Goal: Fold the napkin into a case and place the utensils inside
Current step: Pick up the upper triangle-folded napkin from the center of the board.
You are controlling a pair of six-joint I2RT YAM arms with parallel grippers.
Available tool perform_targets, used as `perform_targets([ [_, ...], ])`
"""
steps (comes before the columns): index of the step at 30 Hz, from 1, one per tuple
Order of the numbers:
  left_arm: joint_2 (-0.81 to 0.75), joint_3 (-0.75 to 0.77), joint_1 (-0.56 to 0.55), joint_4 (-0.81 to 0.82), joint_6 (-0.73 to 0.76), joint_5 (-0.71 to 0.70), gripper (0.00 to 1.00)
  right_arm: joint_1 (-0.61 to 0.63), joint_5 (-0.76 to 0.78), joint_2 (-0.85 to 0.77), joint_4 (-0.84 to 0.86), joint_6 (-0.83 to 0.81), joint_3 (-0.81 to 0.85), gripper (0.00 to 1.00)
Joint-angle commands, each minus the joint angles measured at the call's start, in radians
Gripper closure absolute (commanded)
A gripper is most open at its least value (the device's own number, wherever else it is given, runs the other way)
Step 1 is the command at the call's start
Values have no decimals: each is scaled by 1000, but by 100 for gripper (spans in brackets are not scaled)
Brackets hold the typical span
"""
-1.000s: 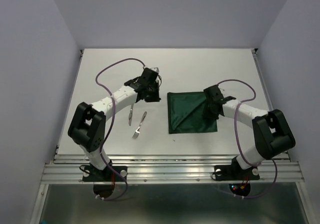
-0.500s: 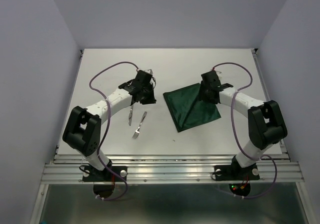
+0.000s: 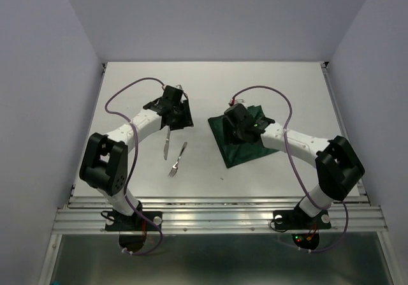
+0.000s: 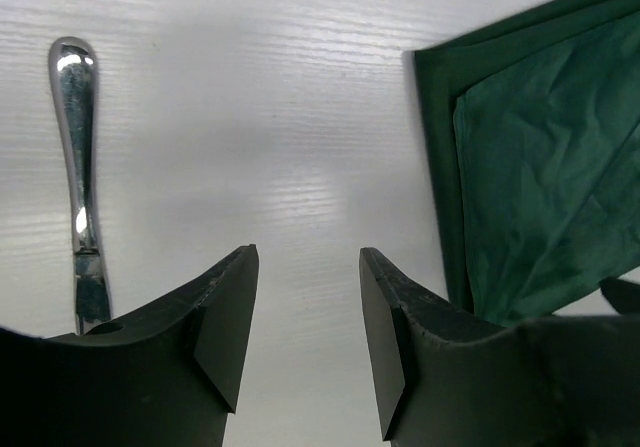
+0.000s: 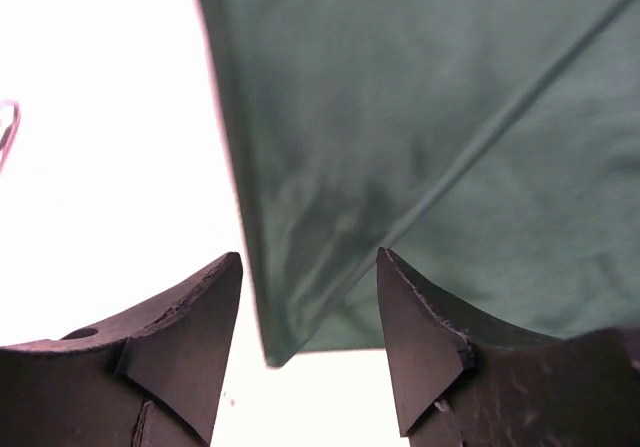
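White flat table (image 3: 274,81), matte top, metal rail along the near edge. Three things lie directly on it. Dark green cloth napkin (image 3: 239,152) sits right of centre, folded, with layered edges and a diagonal crease showing. It lies flat and skewed to the table edges, one corner pointing toward the near edge. Slim silver metal knife (image 3: 166,146) lies left of centre, running roughly near-to-far, its far end hidden. Slim silver metal fork (image 3: 178,159) lies just right of the knife, slightly slanted, not touching it. Both are apart from the napkin, with bare table between.
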Motion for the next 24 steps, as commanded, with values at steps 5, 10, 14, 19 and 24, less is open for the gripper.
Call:
perform_targets([
  [5,-27,-7,34,27,-26,33,43,136,24,66,-53,-16,63,41],
  [10,-28,-26,34,50,-49,62,43,187,35,132,-60,-10,76,42],
  [14,-23,-36,34,65,-60,78,42,196,79,175,-69,-4,76,43],
  [19,-19,-50,34,76,-68,98,40,205,122,216,-75,8,74,45],
  [24,-5,-55,34,79,-74,107,40,214,136,218,-72,19,76,46],
])
